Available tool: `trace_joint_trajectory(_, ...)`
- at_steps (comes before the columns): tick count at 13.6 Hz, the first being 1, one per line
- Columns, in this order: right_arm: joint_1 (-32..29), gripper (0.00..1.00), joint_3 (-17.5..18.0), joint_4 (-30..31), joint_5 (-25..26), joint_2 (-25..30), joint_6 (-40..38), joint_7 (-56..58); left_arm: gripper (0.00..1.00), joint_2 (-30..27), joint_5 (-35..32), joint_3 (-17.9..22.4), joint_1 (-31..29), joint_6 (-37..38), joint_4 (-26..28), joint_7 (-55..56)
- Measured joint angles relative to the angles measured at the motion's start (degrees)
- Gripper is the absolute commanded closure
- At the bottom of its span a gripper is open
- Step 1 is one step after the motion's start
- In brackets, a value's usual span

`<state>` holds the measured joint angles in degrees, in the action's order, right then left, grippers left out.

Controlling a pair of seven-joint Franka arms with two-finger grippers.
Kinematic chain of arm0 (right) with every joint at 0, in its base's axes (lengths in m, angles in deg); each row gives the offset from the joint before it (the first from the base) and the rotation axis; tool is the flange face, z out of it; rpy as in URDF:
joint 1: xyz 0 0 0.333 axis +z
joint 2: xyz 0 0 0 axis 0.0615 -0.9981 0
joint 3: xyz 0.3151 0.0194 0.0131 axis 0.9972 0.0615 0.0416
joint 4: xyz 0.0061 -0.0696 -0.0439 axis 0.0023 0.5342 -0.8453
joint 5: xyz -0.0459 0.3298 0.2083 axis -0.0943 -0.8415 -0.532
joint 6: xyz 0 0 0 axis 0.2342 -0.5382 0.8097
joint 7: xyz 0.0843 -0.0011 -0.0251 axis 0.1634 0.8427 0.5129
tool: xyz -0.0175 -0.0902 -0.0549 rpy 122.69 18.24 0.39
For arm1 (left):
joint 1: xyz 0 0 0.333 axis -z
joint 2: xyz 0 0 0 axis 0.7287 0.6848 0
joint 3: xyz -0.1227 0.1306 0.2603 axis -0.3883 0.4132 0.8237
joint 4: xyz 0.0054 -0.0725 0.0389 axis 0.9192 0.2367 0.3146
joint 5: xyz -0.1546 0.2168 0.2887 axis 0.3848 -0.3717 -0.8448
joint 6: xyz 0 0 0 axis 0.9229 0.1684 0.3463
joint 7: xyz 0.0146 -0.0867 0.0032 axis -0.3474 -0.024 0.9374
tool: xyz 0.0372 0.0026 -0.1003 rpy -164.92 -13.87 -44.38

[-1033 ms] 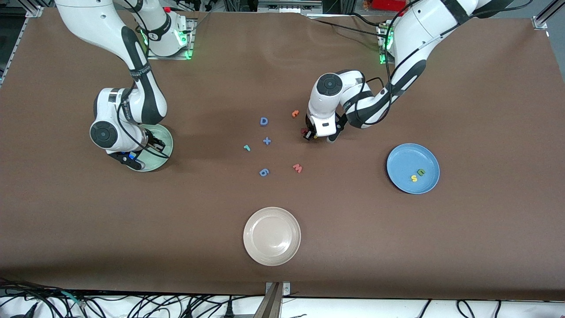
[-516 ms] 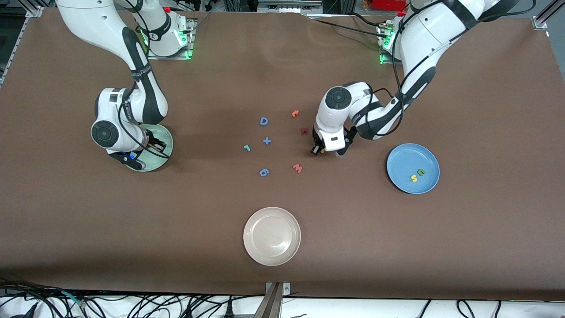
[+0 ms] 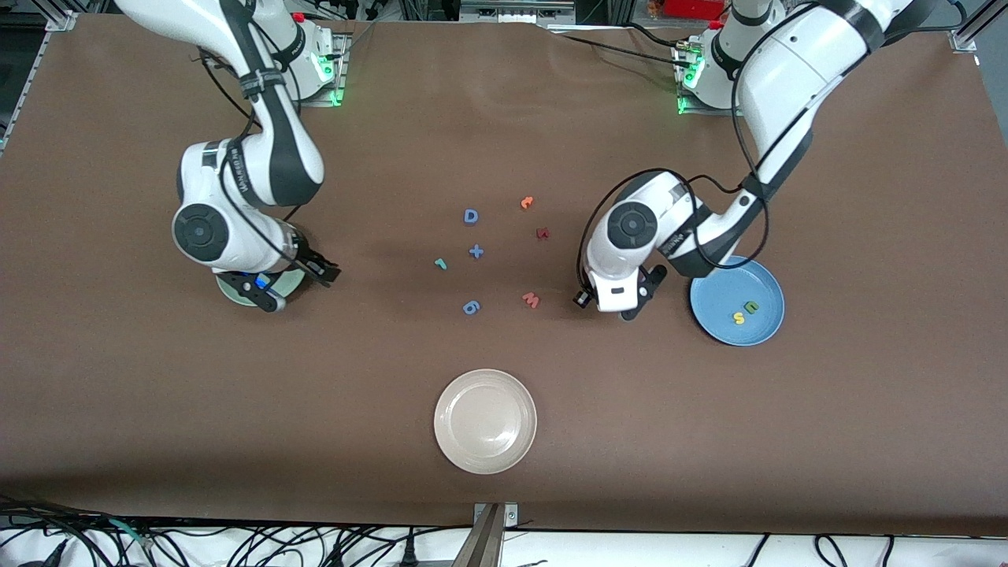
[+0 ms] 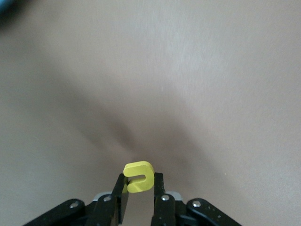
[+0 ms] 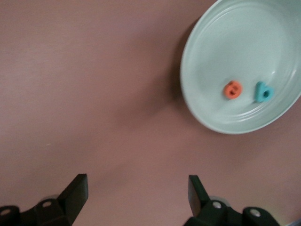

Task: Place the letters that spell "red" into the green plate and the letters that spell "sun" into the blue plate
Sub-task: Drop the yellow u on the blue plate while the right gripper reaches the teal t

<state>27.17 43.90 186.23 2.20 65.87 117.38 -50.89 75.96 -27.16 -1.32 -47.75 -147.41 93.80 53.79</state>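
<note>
My left gripper (image 4: 139,182) is shut on the yellow "u" (image 4: 139,176) and hangs over bare table beside the blue plate (image 3: 768,279). In the front view that gripper (image 3: 584,299) is toward the table's middle from the plate. The yellow "s" (image 3: 738,318) and green "n" (image 3: 752,307) lie in the blue plate. The green plate (image 5: 211,42) holds the orange "e" (image 5: 232,89) and teal "d" (image 5: 264,92). My right gripper (image 5: 137,186) is open and empty over bare table beside the green plate (image 3: 290,285). The teal "r" (image 3: 440,264) lies mid-table.
Loose letters lie mid-table: a blue "D" (image 3: 471,216), a blue plus (image 3: 476,252), a blue "6" (image 3: 471,307), a red "w" (image 3: 531,299), an orange letter (image 3: 527,202) and a dark red one (image 3: 542,233). A beige plate (image 3: 485,421) sits nearest the front camera.
My left gripper has carried the yellow "u" from beside the dark red letter toward the blue plate. My right gripper has opened and moved off the green plate toward the table's middle.
</note>
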Motion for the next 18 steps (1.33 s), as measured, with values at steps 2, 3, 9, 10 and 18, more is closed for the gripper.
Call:
trace_joint_trajectory(2, 0.8, 0.06, 2.1, -2.6, -2.4, -1.9, 0.8, -4.7, 0.93, 0.0, 3.4, 0.0, -1.9, 9.3, -5.1, -12.2)
trace_joint_trajectory(3, 1.6, 0.05, 2.6, -3.4, -3.1, -3.1, 1.9, -6.6, 0.93, 0.0, 4.2, 0.0, -3.4, 13.4, -6.9, -18.5)
trace_joint_trajectory(9, 11.6, 0.02, 3.3, -4.0, -3.2, -8.1, 9.7, -5.8, 0.9, 0.0, 4.2, 0.9, -13.8, 24.8, -9.4, -51.6)
trace_joint_trajectory(10, 12.3, 0.02, 3.3, -4.0, -3.2, -8.4, 9.7, -3.7, 0.9, 0.1, 3.8, 1.7, -14.4, 25.5, -9.3, -55.6)
trace_joint_trajectory(18, 15.1, 0.03, 3.3, -3.1, -3.3, -14.3, 19.5, -11.9, 0.0, 1.1, 3.5, 8.5, -14.5, 26.0, -9.3, -68.2)
